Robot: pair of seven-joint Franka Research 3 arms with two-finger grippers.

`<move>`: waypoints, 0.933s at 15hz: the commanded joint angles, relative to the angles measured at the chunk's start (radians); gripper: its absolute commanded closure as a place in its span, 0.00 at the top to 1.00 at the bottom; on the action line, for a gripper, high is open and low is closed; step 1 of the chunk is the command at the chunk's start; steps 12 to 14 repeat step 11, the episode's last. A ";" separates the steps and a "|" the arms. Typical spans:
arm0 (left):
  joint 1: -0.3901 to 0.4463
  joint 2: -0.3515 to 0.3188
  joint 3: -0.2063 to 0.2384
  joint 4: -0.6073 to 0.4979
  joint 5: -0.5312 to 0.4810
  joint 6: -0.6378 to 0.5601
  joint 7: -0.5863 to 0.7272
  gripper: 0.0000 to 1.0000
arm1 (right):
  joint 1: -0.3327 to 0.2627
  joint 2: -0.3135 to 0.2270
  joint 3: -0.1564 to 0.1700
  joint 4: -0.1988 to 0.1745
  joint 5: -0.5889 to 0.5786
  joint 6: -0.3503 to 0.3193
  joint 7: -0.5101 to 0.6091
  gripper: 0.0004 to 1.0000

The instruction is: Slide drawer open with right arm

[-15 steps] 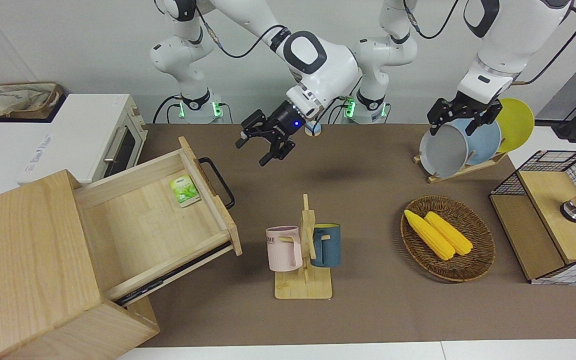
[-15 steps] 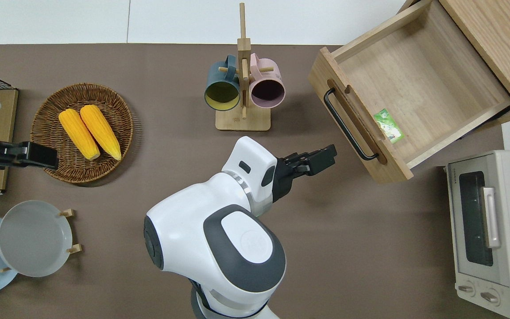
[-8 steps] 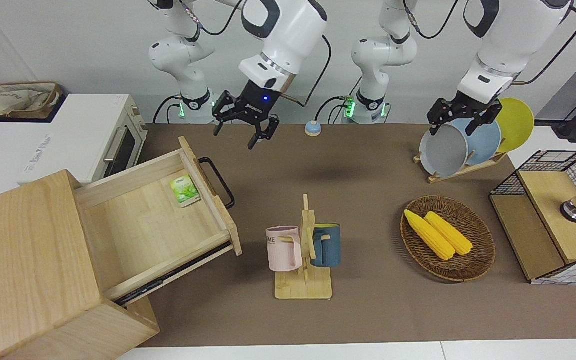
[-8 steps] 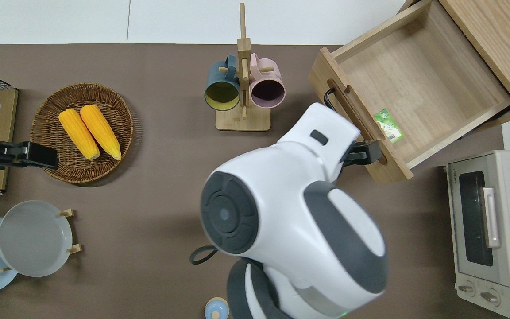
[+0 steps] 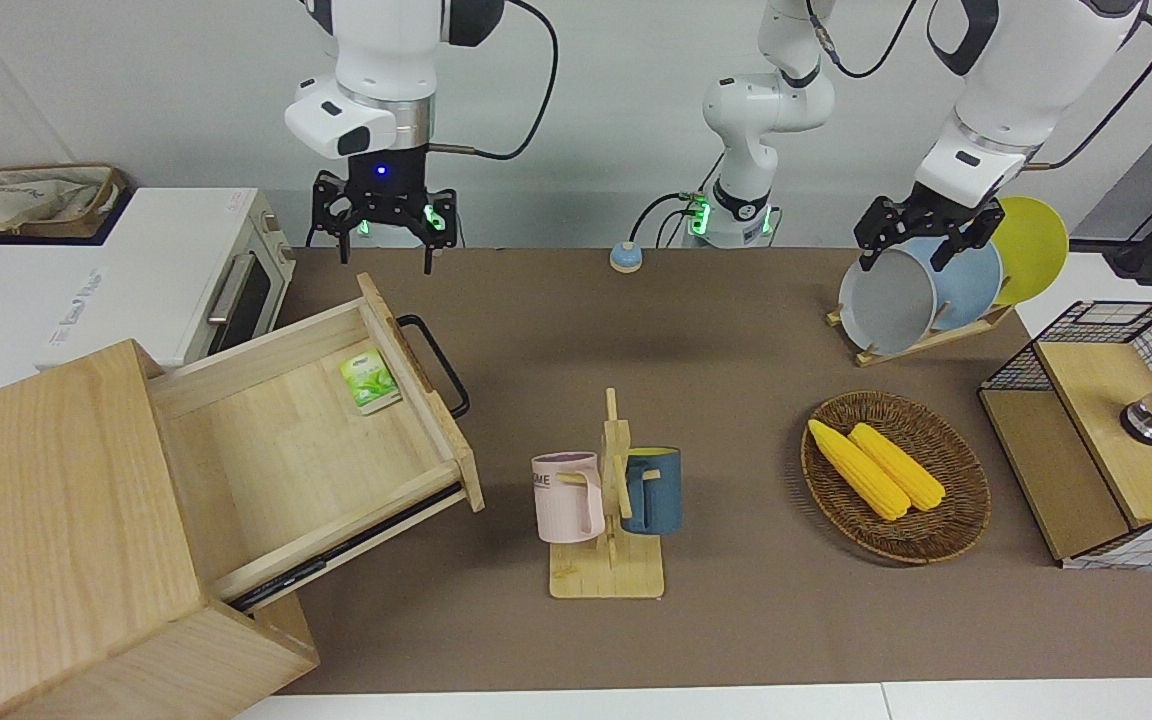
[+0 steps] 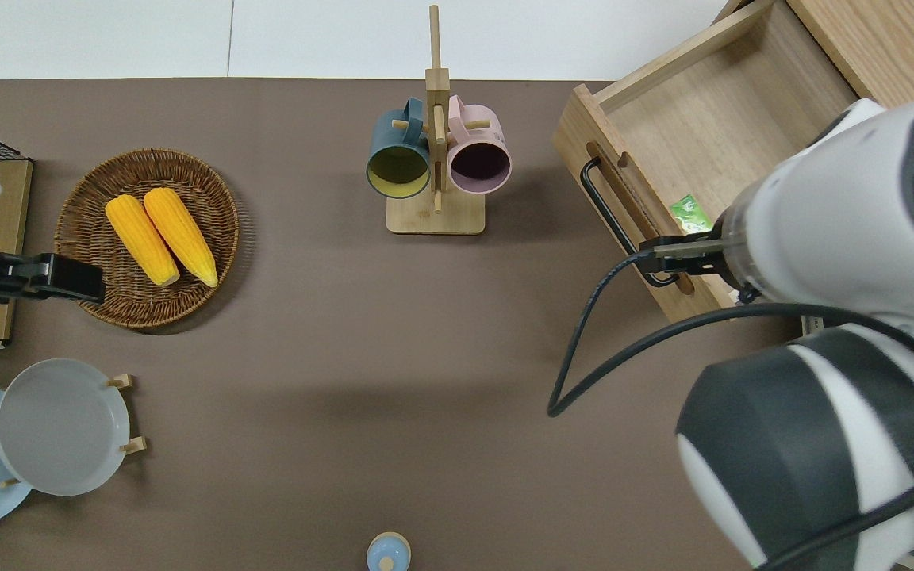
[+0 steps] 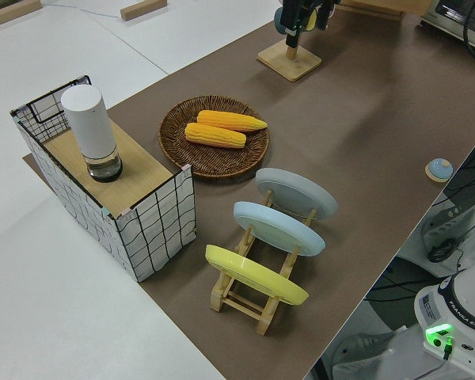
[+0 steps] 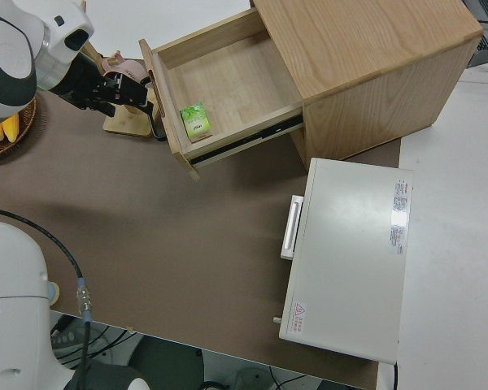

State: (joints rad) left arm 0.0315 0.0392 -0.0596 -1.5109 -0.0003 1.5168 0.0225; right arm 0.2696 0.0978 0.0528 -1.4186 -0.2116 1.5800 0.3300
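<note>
The drawer [image 5: 286,450] stands pulled far out of the pale wooden cabinet [image 5: 56,520]. Its black bar handle [image 5: 436,365] faces the middle of the table. A small green packet [image 5: 369,380] lies inside, against the drawer's front board. My right gripper [image 5: 383,245] hangs high in the air with its fingers pointing down. It is open, holds nothing and touches nothing. In the overhead view the right gripper [image 6: 667,258] shows over the end of the drawer front [image 6: 624,214] that is nearer to the robots. My left arm is parked, its gripper [image 5: 911,255] open.
A white toaster oven [image 5: 156,270] stands beside the cabinet, nearer to the robots. A mug rack [image 5: 608,510] with two mugs is mid-table. Toward the left arm's end are a corn basket [image 5: 966,500], a plate rack [image 5: 926,290] and a wire-mesh rack [image 5: 1106,430].
The right arm swung away from the middle of the table toward the drawer's end and rose, and its gripper turned to point down. The drawer did not move.
</note>
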 commanded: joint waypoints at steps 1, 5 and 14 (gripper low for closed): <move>0.004 0.011 -0.006 0.026 0.017 -0.020 0.010 0.99 | -0.165 -0.016 0.044 -0.028 0.144 0.040 -0.109 0.99; 0.004 0.011 -0.006 0.026 0.017 -0.020 0.010 0.99 | -0.380 0.008 0.142 -0.062 0.237 0.092 -0.207 0.99; 0.004 0.011 -0.006 0.024 0.017 -0.020 0.010 0.99 | -0.382 0.020 0.142 -0.057 0.233 0.086 -0.209 0.99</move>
